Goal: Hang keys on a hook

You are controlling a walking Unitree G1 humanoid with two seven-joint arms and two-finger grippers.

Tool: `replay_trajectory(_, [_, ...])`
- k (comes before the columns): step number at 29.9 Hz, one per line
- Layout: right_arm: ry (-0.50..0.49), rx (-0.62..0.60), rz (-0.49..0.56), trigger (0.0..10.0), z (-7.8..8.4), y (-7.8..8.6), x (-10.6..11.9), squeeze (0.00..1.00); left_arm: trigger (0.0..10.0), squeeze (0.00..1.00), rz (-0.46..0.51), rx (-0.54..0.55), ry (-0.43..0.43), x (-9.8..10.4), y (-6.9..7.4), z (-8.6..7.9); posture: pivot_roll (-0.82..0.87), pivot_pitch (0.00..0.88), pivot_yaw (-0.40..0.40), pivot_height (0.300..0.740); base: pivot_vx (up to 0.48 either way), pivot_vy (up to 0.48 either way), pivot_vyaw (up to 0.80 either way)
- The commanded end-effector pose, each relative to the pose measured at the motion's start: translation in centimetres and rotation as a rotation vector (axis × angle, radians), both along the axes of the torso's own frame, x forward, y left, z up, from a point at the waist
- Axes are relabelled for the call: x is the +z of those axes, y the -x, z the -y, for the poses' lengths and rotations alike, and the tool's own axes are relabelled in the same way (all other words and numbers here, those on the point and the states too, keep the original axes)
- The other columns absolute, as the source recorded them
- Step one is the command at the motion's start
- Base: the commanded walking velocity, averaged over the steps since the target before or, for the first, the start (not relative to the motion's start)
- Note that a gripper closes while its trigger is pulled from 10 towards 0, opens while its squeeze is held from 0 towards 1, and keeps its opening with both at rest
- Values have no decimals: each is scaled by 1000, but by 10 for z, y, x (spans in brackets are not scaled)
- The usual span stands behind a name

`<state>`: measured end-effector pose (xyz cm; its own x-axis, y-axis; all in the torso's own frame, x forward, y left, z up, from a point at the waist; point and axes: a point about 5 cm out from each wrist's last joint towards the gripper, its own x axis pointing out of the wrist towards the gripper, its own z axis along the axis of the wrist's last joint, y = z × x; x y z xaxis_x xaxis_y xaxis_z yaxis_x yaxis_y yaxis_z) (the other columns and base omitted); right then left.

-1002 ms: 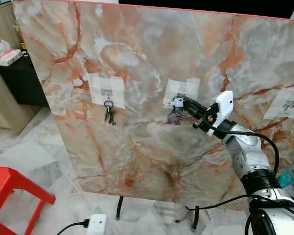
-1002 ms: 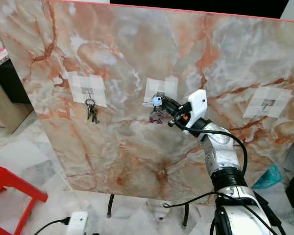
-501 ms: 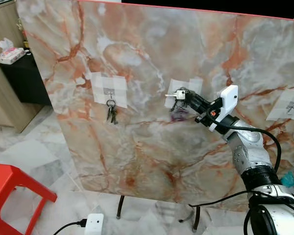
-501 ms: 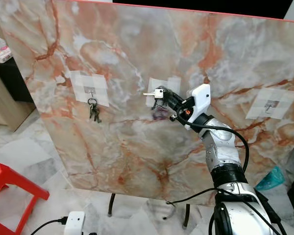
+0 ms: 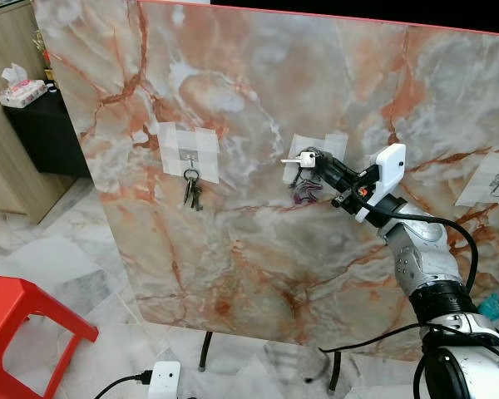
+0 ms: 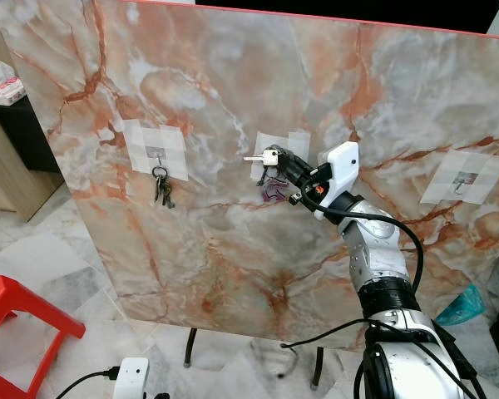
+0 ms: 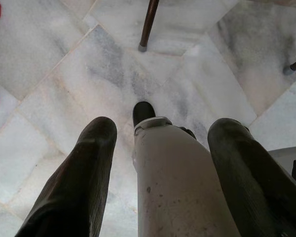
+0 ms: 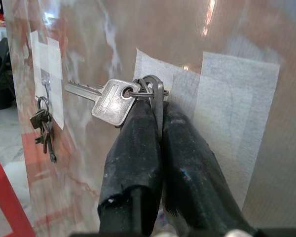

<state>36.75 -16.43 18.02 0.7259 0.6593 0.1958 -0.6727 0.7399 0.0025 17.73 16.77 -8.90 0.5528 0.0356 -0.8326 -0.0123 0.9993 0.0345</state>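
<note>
Hanging bunch: spare keys (image 5: 190,190) on the left hook (image 5: 187,155) of the marble board (image 5: 233,249).
Right gripper (image 5: 314,161): fingers clamped on the keys (image 8: 119,98) at the middle tape patch (image 5: 316,150); hook there hidden.
Left gripper (image 7: 158,163): fingers apart above floor.
Far-right hook (image 6: 462,179): bare.

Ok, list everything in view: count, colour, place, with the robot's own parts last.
marble board: one, orange-grey veined, upright on thin legs.
taped hooks: three, white patches, in a row across the board.
hanging keys: one dark bunch, on the leftmost hook.
held keys: one silver key and at least one more on a ring, at the middle hook.
stool: one, red, lower left floor.
tissue box: one, on the dark cabinet far left.
power strip: one, white, on the floor.
right claw: shut on the key ring.
left claw: hanging above the marble floor.
</note>
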Motion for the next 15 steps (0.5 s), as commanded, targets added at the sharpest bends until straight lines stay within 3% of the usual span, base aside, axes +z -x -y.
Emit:
replay_trajectory(1, [-19,-9,35,10000,4,0,8,0,10000,0,-31,-15,14,-4,7,6,2,0,-78,740,0,0,0])
replay_trajectory(15, [-10,0,19,10000,7,8,-1,0,10000,0,-32,-13,16,-4,7,6,-4,0,-80,740,0,0,0])
